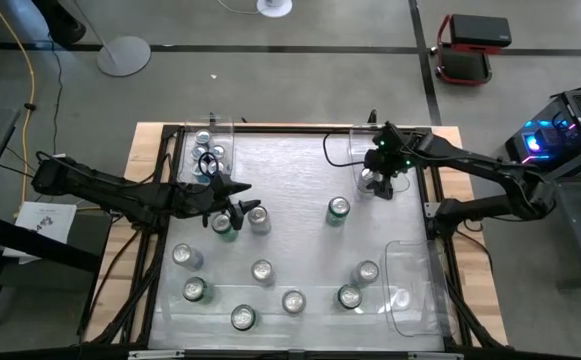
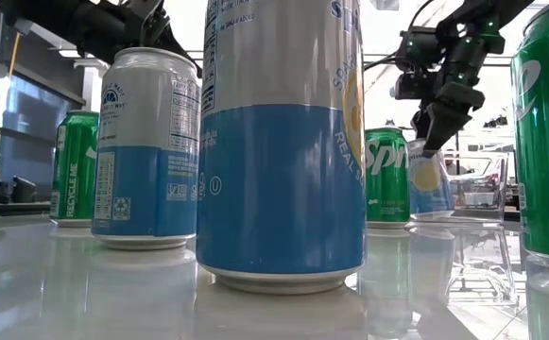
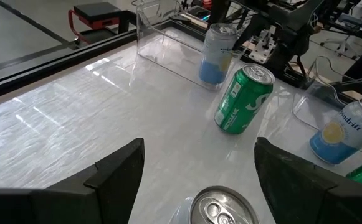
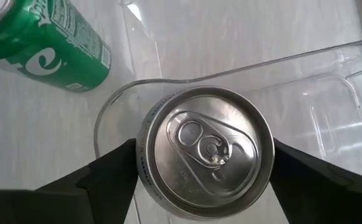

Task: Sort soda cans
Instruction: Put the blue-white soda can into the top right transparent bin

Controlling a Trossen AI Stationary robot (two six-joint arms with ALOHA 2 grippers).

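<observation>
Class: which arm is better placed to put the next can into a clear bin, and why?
The right. The right gripper already straddles a blue can at the rim of a clear bin. The left gripper is open, with nothing between its fingers.

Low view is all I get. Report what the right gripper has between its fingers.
Observer: The right gripper has its fingers on both sides of a blue can; the right wrist view shows its tab unopened.
Operator: Give me its place on the table.
Observer: In the high view it is near the table's upper right corner, at the rim of a clear bin.
Operator: Now the left gripper.
Observer: The left gripper is open, with nothing between its fingers.
</observation>
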